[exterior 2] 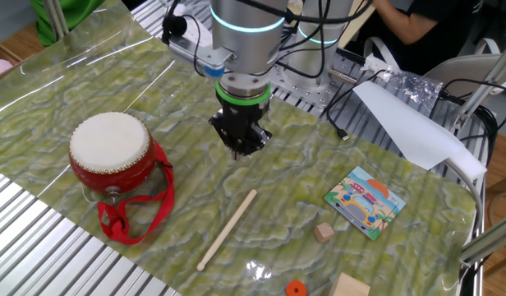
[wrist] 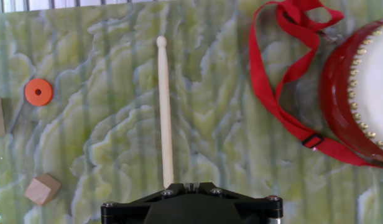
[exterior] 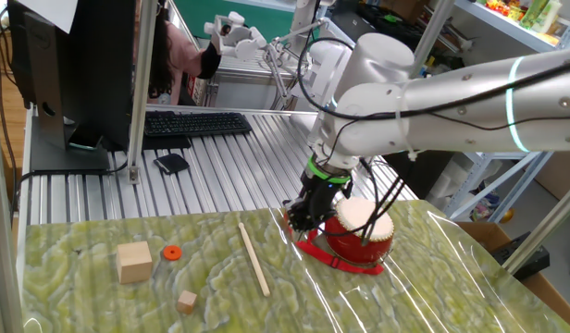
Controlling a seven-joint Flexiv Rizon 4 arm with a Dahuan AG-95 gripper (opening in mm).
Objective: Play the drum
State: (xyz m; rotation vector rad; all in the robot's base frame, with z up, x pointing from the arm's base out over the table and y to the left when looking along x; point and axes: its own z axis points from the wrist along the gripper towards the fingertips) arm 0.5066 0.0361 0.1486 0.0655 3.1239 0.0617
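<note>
While the arm reaches over the green marbled mat [exterior 2: 335, 164], the gripper [exterior 2: 239, 146] is seen pointing straight down w/ its black fingers pressed together; nothing is pinched between them. It is held above the mat, near one end of the wooden stick [exterior 2: 227, 229], but isn't in contact w/ the stick. In the hand view, the stick [wrist: 165, 112] is seen running lengthwise away from the gripper body at the bottom edge, its rounded tip at the far end.

The drum [exterior 2: 112, 154] is placed upright on the mat, well apart from the gripper in the other fixed view, w/ its cream skin facing up & its red body ringed by small studs. Its red strap [exterior 2: 130, 215] is looped loosely on the mat beside it, toward the stick. In one fixed view the drum [exterior: 364, 231] is partly hidden behind the gripper [exterior: 299, 220] & cables.

Other items are scattered on the mat: an orange disc [wrist: 38, 92], a small wooden cube [wrist: 43, 188] and a larger wooden block [exterior: 134, 262], all on the far side of the stick from the drum. A picture card [exterior 2: 365, 201] is laid flat near the mat's edge, by the small cube. Beyond the mat, a keyboard [exterior: 194, 123] & a monitor [exterior: 77, 69] are seen on the ribbed metal table [exterior: 220, 176].
</note>
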